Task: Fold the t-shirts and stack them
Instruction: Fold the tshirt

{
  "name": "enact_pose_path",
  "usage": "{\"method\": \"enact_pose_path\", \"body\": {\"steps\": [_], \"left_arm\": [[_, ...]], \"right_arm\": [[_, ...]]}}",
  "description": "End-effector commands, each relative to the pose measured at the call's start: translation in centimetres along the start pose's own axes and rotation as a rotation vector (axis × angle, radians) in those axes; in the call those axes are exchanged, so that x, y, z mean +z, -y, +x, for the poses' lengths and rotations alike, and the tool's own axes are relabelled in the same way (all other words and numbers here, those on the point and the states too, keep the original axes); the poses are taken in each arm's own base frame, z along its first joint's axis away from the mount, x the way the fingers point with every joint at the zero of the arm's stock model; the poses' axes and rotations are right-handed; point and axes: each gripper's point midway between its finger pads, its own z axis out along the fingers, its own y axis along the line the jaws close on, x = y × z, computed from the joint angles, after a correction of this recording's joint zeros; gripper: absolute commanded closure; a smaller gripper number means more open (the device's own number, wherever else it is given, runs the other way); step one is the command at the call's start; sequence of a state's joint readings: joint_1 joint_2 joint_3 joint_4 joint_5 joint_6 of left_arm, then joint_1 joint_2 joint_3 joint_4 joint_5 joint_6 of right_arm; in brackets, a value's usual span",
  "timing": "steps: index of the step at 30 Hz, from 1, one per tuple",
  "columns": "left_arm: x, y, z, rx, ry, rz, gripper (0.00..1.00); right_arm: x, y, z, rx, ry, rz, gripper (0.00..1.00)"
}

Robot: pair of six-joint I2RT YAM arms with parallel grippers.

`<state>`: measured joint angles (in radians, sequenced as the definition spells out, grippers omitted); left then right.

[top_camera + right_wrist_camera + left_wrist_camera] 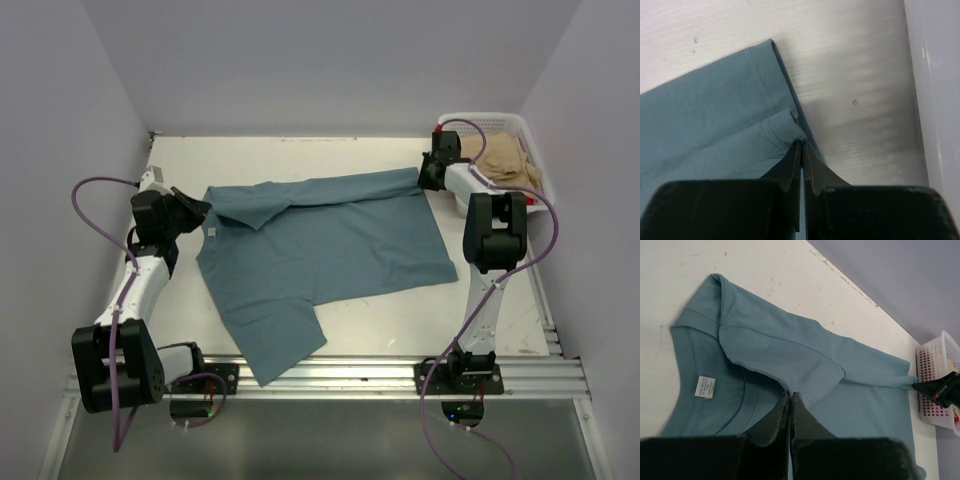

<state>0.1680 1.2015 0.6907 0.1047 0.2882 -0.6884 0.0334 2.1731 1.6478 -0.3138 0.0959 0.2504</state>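
Note:
A teal t-shirt lies spread across the table, its far long edge folded over toward the middle. My left gripper is shut on the folded fabric near the collar; in the left wrist view the fold rises to the fingertips, with the white neck label to the left. My right gripper is shut on the shirt's hem corner at the far right, lifted just off the table. A tan t-shirt lies in the white basket.
The basket stands at the back right against the wall and also shows in the left wrist view. One sleeve of the teal shirt reaches the table's near edge. White walls close in the left, back and right sides.

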Motion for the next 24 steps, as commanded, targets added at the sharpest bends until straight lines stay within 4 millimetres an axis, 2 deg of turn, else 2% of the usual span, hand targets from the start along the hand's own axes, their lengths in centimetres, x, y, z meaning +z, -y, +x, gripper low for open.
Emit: {"method": "enact_pose_path", "body": {"steps": [1,9,14,15,16,17,18,20,21,23,24], "left_arm": [[-1.0,0.1,0.8,-0.015,-0.018,0.011,1.0],[-1.5,-1.1,3.2,-0.056,-0.066,-0.017,1.0],[-1.5,-3.1,4.9,-0.097,-0.082,-0.095,1.0],[-1.5,-3.4,5.1,-0.104,-0.085,-0.109,0.9],[-1.5,-3.7,5.3,-0.112,-0.087,-0.123,0.76],[-1.7,-3.9,5.5,-0.121,-0.09,-0.137,0.61],[-1.8,-4.3,5.2,-0.133,-0.071,-0.164,0.38],[-2.5,-4.1,4.7,-0.136,-0.044,-0.189,0.24],[-2.7,-4.2,3.7,-0.13,0.002,-0.213,0.18],[-3.4,-2.1,1.7,-0.095,0.088,-0.166,0.16],[-3.6,-1.4,0.9,-0.074,0.124,-0.147,0.14]], "right_arm": [[-2.1,0.1,-3.4,0.02,0.103,0.011,1.0],[-2.1,0.0,-3.1,0.021,0.099,0.005,1.0],[-2.1,0.0,-3.0,0.022,0.095,0.003,1.0],[-2.1,0.0,-3.1,0.022,0.096,0.001,1.0],[-2.1,-0.1,-3.1,0.022,0.096,0.0,1.0],[-2.1,0.0,-3.0,0.021,0.094,0.0,1.0],[-2.2,-0.1,-3.1,0.024,0.096,0.0,0.98],[-2.4,-0.1,-3.2,0.024,0.097,-0.002,0.89],[-2.5,-0.1,-3.2,0.024,0.097,-0.001,0.78],[-3.3,-0.1,-3.9,0.026,0.116,-0.002,0.7],[-3.5,-0.2,-4.2,0.029,0.126,-0.007,0.61]]}}
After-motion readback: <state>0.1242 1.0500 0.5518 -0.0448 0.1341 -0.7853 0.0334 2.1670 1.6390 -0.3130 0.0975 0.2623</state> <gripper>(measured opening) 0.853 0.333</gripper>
